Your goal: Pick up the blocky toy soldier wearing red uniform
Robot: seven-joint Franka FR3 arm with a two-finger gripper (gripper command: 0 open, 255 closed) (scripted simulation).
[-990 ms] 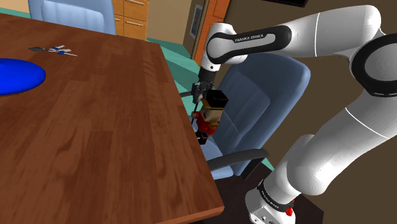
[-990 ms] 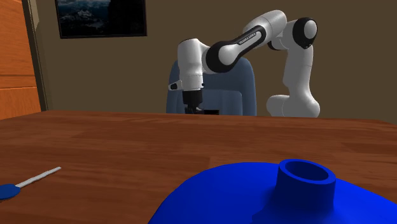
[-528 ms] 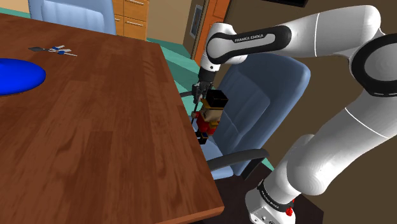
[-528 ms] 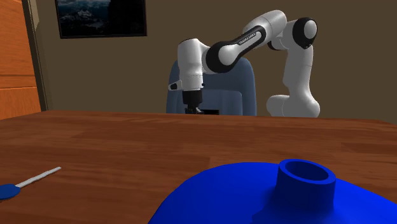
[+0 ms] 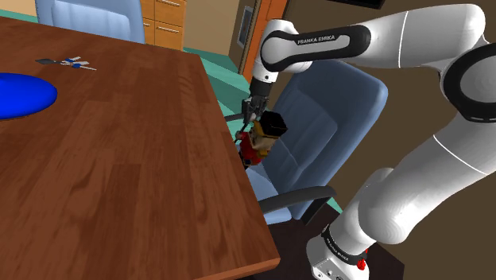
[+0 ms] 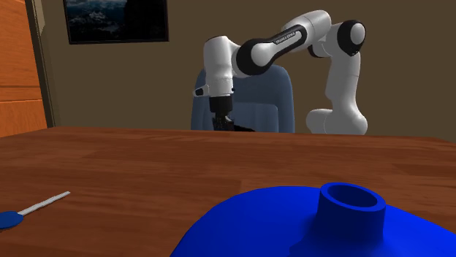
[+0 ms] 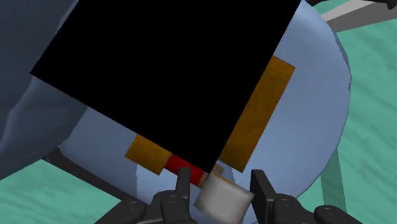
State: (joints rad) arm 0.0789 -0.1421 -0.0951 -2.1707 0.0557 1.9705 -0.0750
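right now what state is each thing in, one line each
tool, shut on the toy soldier
toy soldier, tilted, clasped in the tool by a pale end, over the seat of the blue chair
blue chair, upright, seat beside the table edge
blue dish, lying flat on the table
small utensil, lying flat on the table

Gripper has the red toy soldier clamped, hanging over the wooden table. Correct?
Not quite. The gripper does have the red toy soldier clamped, but it hangs over the blue chair, just beyond the edge of the wooden table, not over it. The shoulder view shows this.
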